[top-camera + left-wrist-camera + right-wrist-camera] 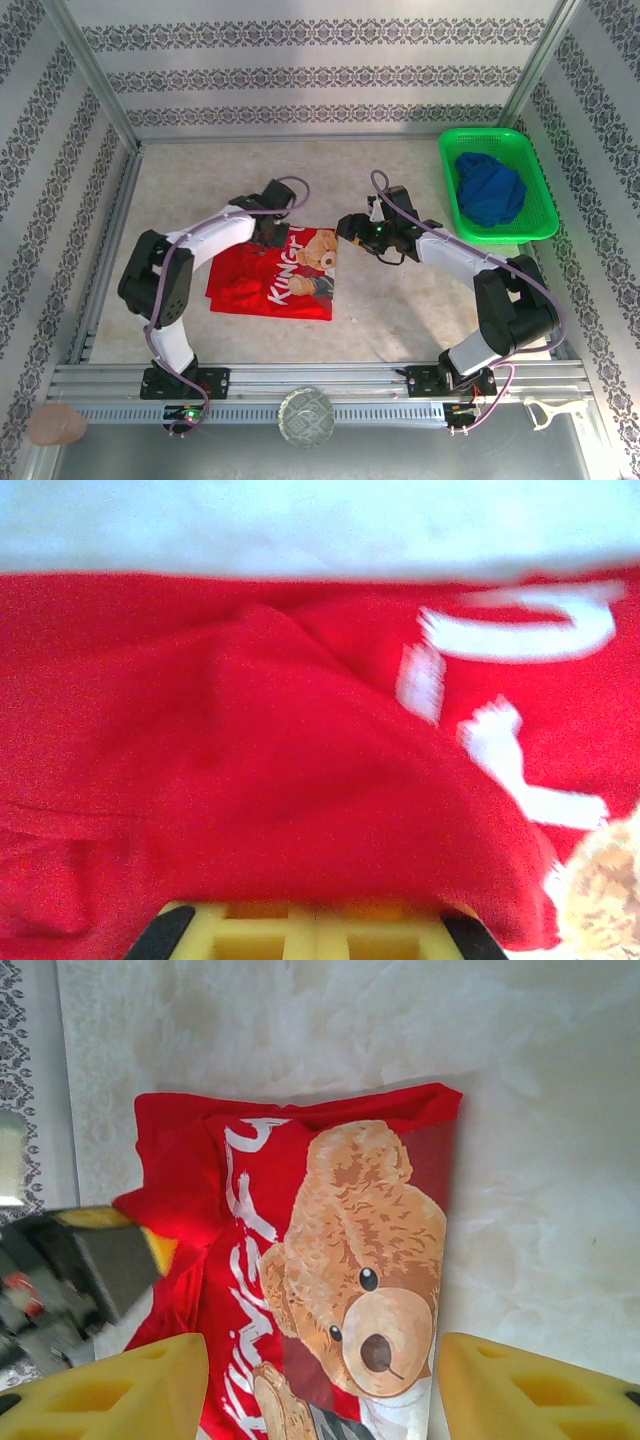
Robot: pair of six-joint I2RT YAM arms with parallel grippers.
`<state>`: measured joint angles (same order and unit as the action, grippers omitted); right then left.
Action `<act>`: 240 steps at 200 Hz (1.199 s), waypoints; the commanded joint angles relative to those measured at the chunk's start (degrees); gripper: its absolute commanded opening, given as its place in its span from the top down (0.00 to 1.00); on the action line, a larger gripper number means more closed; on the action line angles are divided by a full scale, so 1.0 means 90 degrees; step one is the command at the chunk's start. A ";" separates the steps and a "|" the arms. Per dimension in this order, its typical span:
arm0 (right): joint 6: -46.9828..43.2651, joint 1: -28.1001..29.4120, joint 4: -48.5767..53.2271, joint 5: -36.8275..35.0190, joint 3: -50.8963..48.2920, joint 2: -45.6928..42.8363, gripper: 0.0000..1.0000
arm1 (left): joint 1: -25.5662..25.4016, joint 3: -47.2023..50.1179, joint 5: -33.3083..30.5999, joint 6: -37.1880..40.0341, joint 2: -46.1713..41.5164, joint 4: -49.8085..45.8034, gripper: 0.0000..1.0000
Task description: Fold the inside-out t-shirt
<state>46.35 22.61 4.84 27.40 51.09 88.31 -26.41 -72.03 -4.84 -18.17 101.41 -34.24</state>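
So the red t-shirt (270, 275) is lying on the table (400, 310), left of centre, right in front of the left arm. It's looking like a fairly compact rectangle, with the teddy bear print (365, 1260) and the white lettering facing up. I'm guessing a fold or two is done already, since no sleeves are sticking out.

The left gripper (268, 230) is over the shirt, in from its far edge, with its jaws squeezed tight together. In its wrist view a ridge of red cloth is bunching up right over the yellow fingers (250, 928), so I'm reading that as pinching the fabric rather than closing on air. Grabbing there makes sense if it's getting ready to drag that side over.

The right gripper (345, 228) is hovering just beside the shirt's far right corner, clear of the cloth. Its jaws are standing partway apart and carrying nothing, and its wrist camera is looking down at the bear. My guess is it's lining up on the matching corner so both sides are lifting evenly.

The green basket (447, 180) with the dark blue garment (490, 190) is sitting well apart at the far right, not part of this job.

One thing I'm wondering about: a pinch in from the edge might be catching just the top layer, and then the fold would come out skewed.
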 commanded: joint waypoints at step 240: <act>-0.0560 0.0359 0.0884 -0.0456 0.1904 0.2085 0.36 | -0.0330 0.0329 0.0411 -0.1283 0.0272 0.1320 0.75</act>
<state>41.39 25.30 11.99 24.64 67.13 107.53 -28.88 -65.78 2.31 -30.06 102.48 -23.44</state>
